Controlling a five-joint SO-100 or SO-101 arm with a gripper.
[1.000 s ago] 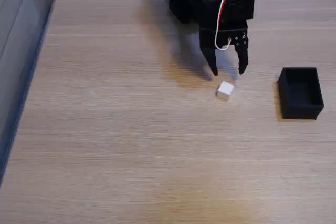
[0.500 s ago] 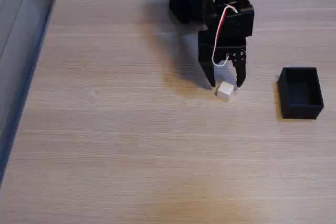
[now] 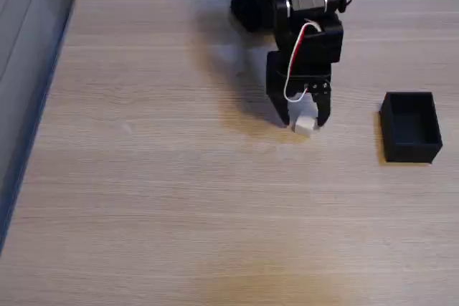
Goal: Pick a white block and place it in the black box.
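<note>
1 fixed view looks steeply down on the tabletop from in front of the end effector, moderately near.

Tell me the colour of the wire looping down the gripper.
The wire is red and white, seen in the fixed view.

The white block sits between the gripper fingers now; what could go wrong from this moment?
1. The gripper straddles the white block with its jaws not clearly closed; the block looks turned relative to them, so it may twist or slip out when they close.
2. The black box is small and stands apart to the right in the fixed view; a loosely held block could miss it.
</note>
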